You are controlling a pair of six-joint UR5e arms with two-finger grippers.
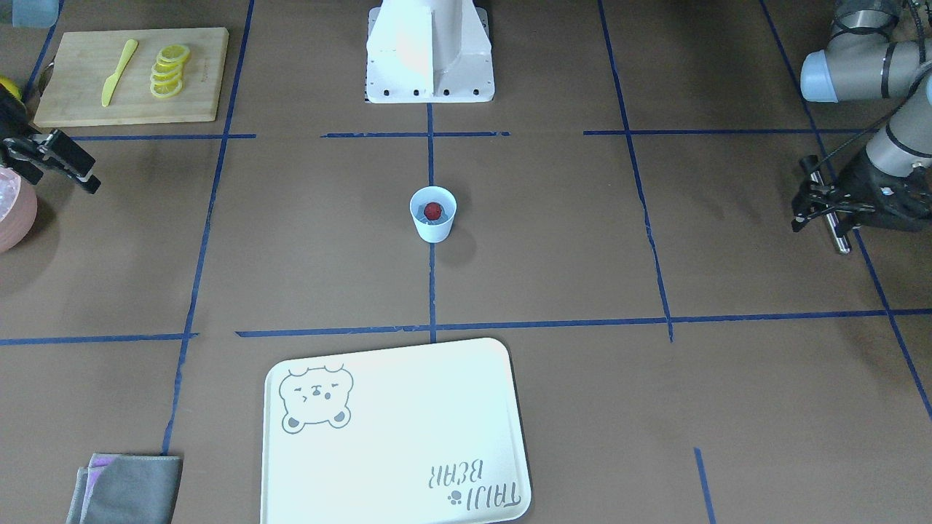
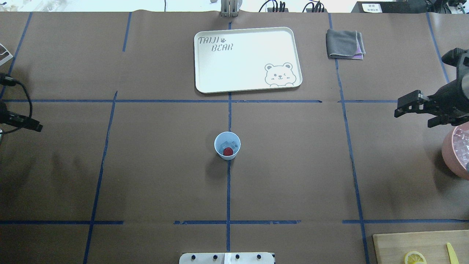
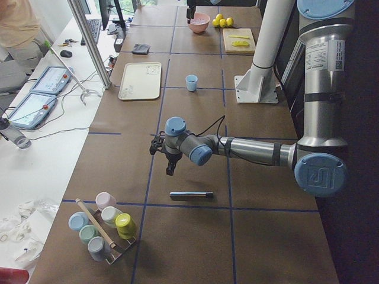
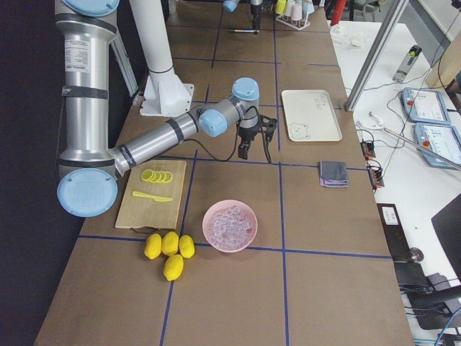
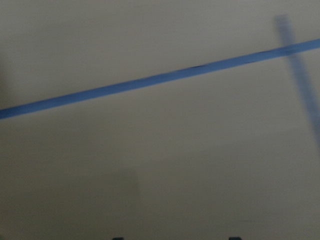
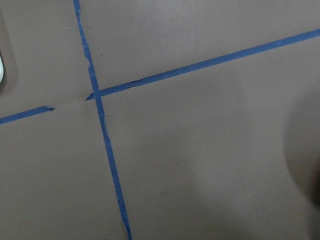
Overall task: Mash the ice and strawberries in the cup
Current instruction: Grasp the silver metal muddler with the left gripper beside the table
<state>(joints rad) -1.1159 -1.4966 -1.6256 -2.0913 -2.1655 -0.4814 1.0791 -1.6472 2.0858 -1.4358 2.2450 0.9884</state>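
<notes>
The pale blue cup [image 1: 432, 216] stands upright at the table's middle and also shows in the overhead view [image 2: 227, 145]. One red strawberry [image 2: 228, 151] lies inside it, with faint pale chunks beside it. More ice [image 4: 230, 225] fills a pink bowl [image 2: 454, 154] at the right edge. My right gripper [image 2: 414, 116] hovers open and empty just beyond that bowl. My left gripper [image 1: 801, 198] is open and empty, hovering over a metal rod [image 3: 190, 194] that lies on the table, far from the cup.
A cream bear tray [image 2: 247, 59] lies beyond the cup, with a folded grey cloth [image 2: 344, 44] to its right. A cutting board [image 1: 131, 76] holds lemon slices and a yellow knife. Whole lemons [image 4: 168, 250] lie near the bowl. A rack of coloured cups [image 3: 103, 225] stands at the left end.
</notes>
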